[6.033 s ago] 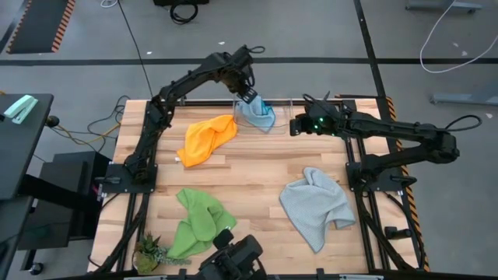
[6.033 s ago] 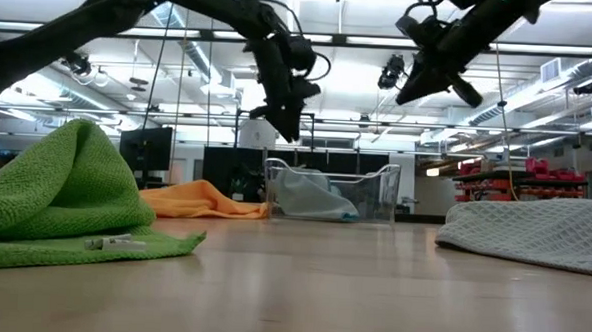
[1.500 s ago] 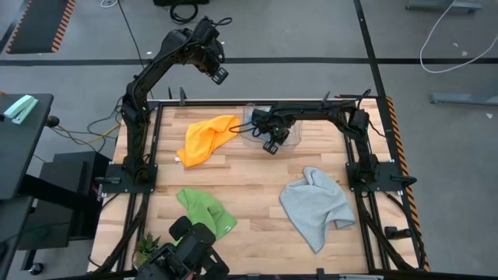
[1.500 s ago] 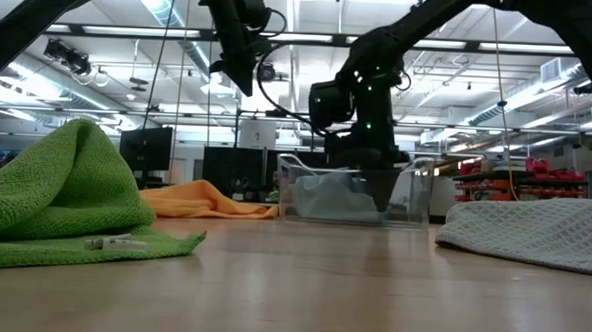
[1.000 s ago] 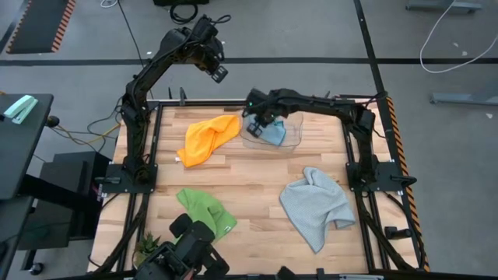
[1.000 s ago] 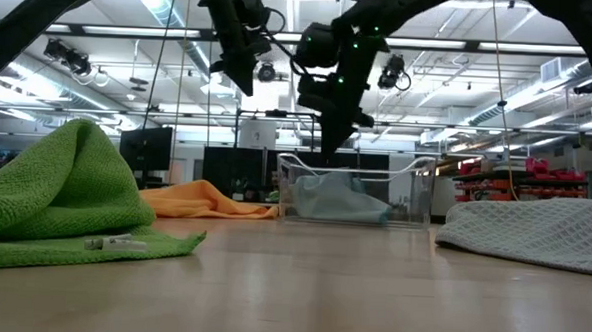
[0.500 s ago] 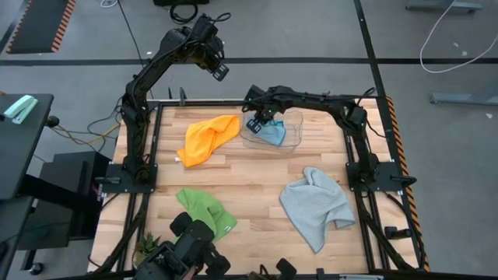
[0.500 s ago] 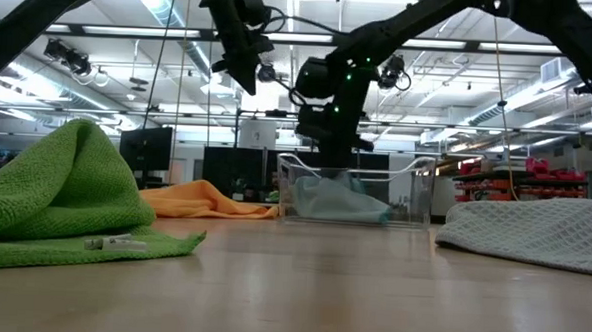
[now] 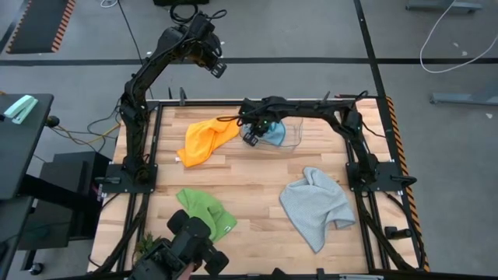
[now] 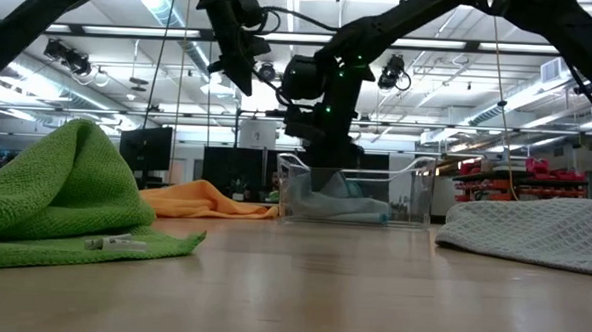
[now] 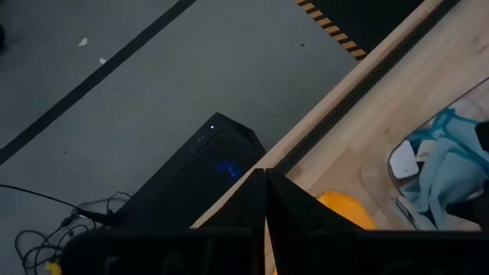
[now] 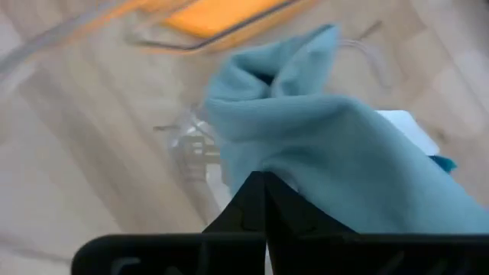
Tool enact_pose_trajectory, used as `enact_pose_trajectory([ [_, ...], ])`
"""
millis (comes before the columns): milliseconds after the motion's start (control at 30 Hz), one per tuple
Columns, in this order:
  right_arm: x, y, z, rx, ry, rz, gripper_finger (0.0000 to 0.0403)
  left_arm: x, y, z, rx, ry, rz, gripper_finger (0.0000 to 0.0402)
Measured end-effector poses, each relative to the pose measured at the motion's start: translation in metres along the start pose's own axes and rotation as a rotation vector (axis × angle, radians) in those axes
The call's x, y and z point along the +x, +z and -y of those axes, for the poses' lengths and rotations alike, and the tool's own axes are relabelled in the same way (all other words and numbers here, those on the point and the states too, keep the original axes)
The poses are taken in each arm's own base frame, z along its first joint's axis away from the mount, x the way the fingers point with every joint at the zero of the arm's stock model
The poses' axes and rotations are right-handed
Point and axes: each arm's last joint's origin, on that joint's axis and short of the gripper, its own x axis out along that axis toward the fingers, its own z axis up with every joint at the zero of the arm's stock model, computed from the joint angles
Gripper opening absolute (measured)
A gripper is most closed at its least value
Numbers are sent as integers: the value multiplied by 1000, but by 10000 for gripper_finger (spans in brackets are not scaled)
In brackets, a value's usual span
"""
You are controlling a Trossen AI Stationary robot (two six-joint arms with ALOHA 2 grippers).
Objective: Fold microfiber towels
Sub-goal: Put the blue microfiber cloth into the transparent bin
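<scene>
A light blue towel [image 9: 274, 134] lies crumpled in a clear plastic bin [image 9: 289, 140] at the table's far middle. My right gripper [image 9: 250, 137] is shut and reaches down into the bin's left end, onto that towel [image 12: 336, 153]. A yellow-orange towel [image 9: 206, 138] lies bunched left of the bin. A green towel [image 9: 204, 211] lies heaped near the front left, and a grey towel [image 9: 315, 204] lies spread at the right. My left gripper [image 9: 217, 71] hangs shut, high beyond the table's far edge. My right gripper presses its shut fingertips [image 12: 256, 197] on the top of the light blue towel's heap [image 12: 306, 179], near the bin's left end. The fingers come steeply from above. The towel lies slack on the bin's floor [image 10: 349, 210] under them.
The bin's clear walls [image 10: 415, 191] stand around my right gripper. A camera unit [image 9: 187, 249] and a small plant [image 9: 148, 250] sit at the table's near left edge. Bare wood [image 9: 257, 175] lies between the towels.
My right gripper has come down into the bin's left end onto the light blue towel, staying shut. The towel's heap still lies about as high in the bin as before.
</scene>
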Motion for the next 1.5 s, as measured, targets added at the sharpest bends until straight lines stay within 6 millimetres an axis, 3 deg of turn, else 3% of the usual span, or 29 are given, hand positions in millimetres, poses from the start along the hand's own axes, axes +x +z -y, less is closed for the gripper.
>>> enact_pose_trajectory([
  [300,-1,11,32,74,-133,64,0,0,2,0,-7,0,21,26],
  [533,-5,14,40,98,-136,92,0,-1,5,0,-8,3,56,14],
  [700,-40,11,30,79,-116,154,0,-1,7,-2,-12,8,79,15],
  [800,-66,1,17,32,-94,144,0,-1,7,-5,-4,13,77,21],
  [867,-72,-8,9,-15,-64,91,0,-1,7,-7,2,15,76,24],
  [1000,-61,-15,2,-70,-47,-8,0,-1,6,-10,-3,20,72,27],
  [1200,-46,-20,12,-53,-69,-67,0,-1,5,-12,-4,22,67,18],
  [1500,-24,-46,8,-101,-56,-225,0,-1,5,-11,-3,21,63,16],
])
